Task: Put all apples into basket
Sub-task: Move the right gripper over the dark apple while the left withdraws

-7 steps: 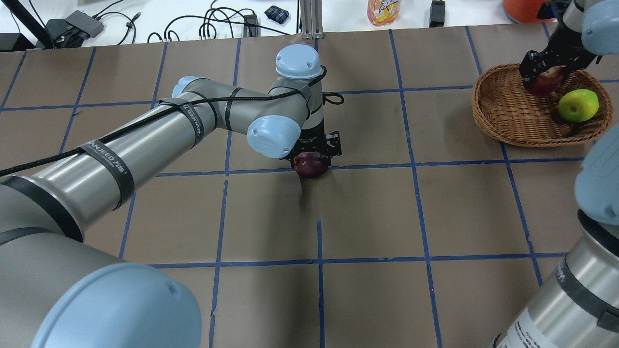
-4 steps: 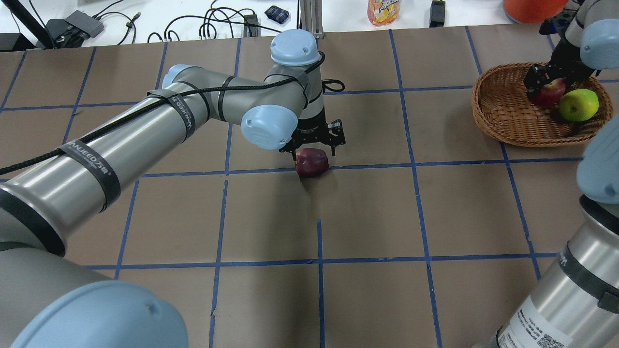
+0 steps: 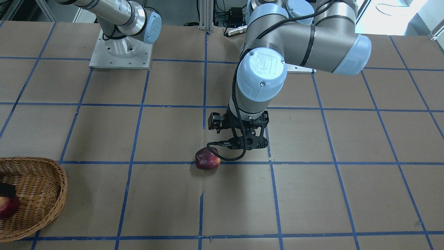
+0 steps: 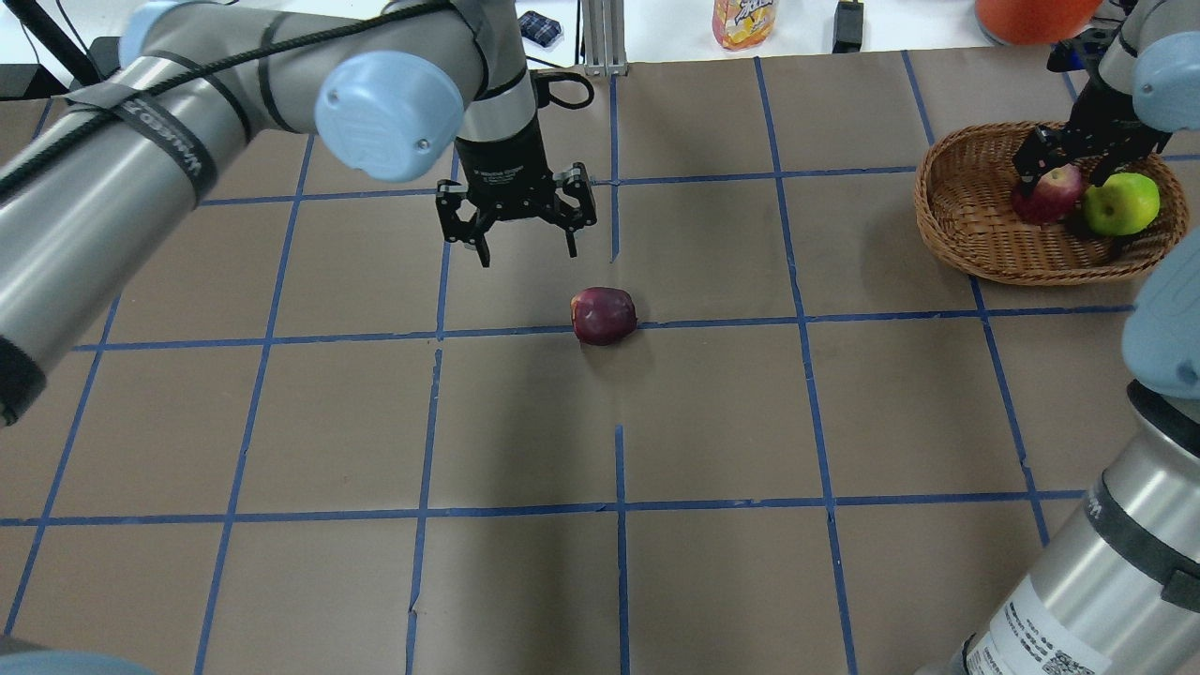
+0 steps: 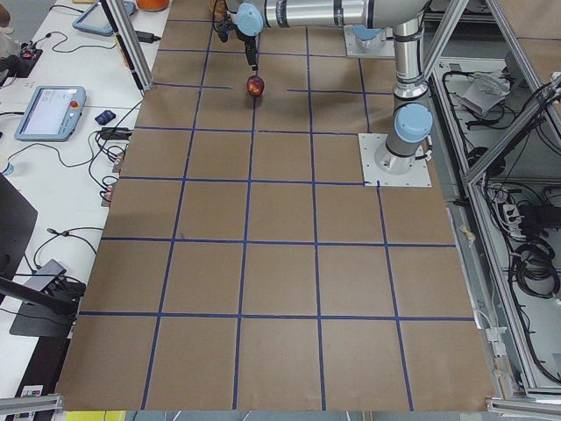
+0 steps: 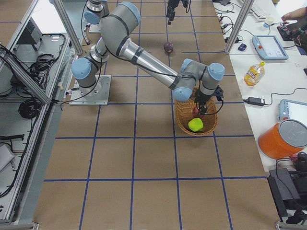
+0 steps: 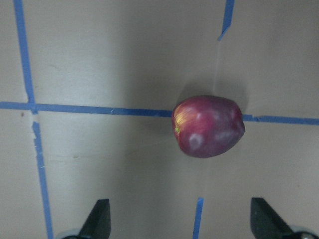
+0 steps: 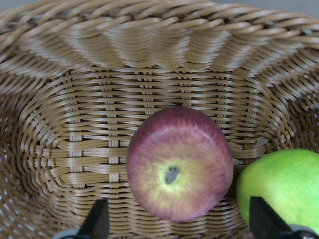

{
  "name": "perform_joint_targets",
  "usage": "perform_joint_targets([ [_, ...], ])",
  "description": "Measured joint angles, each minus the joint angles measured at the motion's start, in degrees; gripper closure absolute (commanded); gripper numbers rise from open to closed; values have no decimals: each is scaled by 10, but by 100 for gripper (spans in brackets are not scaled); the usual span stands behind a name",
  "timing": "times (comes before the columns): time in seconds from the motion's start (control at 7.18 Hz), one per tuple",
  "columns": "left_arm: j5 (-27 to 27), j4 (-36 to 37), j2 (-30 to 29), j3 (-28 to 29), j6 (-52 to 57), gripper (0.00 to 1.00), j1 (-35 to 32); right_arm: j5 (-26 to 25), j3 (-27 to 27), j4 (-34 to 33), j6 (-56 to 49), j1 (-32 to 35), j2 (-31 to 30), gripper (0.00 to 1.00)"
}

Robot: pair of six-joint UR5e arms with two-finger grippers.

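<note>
The dark maroon apple [image 4: 604, 316] lies alone on a blue tape line at mid-table; it also shows in the front view [image 3: 207, 158] and the left wrist view [image 7: 208, 126]. My left gripper [image 4: 528, 255] hangs open and empty above the table, left of and behind it. The wicker basket [image 4: 940, 217] stands at the far right and holds the red apple [image 4: 1045, 194] and the lime-green apple [image 4: 1120, 203], side by side. My right gripper [image 8: 179, 221] is open inside the basket, just over the red apple [image 8: 179, 164], with its fingers clear of it.
Brown paper with a blue tape grid covers the table. A juice bottle [image 4: 743, 21], cables and an orange object [image 4: 1031, 17] lie beyond the far edge. The right arm's base and elbow [image 4: 1125, 525] fill the near right corner.
My left gripper has risen off the maroon apple and moved left and back, leaving it on the table. My right gripper has lowered the red apple into the basket beside the green one.
</note>
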Motion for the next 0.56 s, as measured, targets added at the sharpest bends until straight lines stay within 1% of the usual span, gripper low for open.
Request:
perform_joint_targets([
  [0.14, 3, -27, 27, -1, 7, 3, 9, 6, 0, 36, 31, 8, -24, 0],
  [0.28, 6, -56, 57, -7, 8, 3, 15, 21, -1, 83, 85, 33, -57, 0],
  [0.42, 7, -66, 86, -25, 11, 3, 19, 36, 0, 124, 152, 73, -93, 0],
  [0.56, 7, -46, 112, -49, 31, 0, 30, 44, 1, 153, 214, 120, -122, 0],
])
